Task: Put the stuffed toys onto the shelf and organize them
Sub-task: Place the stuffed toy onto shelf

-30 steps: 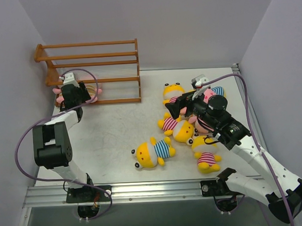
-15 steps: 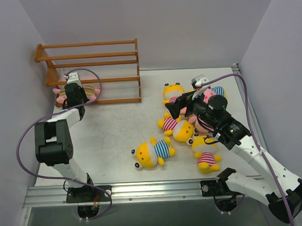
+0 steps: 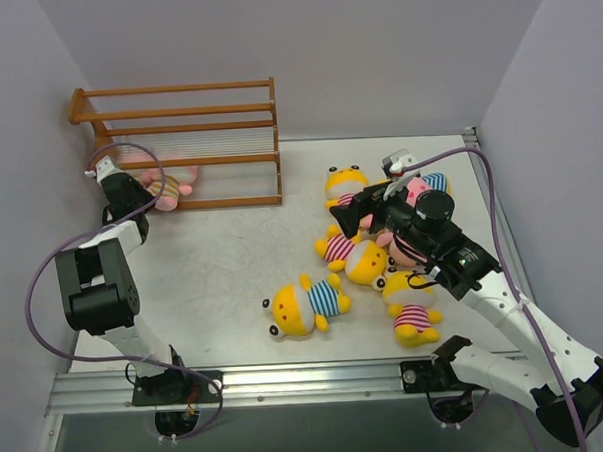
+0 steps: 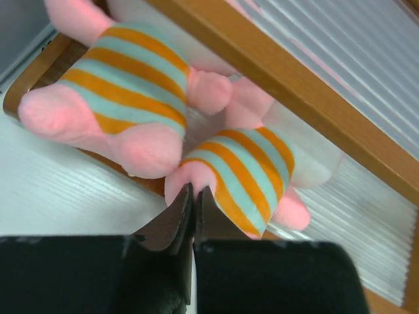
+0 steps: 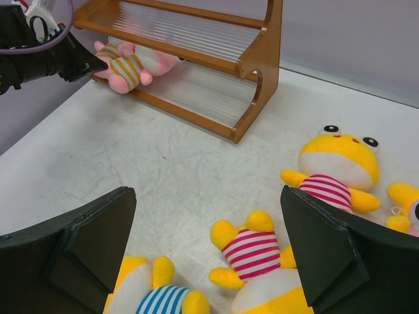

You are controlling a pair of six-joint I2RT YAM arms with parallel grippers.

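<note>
Where end effector (image 4: 194,191) (left), pink toy (image 4: 239,171)

On my feed I see a pale grey table (image 3: 213,260), its top scuffed and lightly scratched, boxed in by plain lavender walls (image 3: 374,53) at the back and on both sides. An aluminium rail (image 3: 308,381) runs along the table's near edge

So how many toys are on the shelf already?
Two pink toys lie on the shelf, bottom tier, left end. The left gripper is shut beside them. The right gripper hangs open above the yellow toys on the table, all still to go.
</note>
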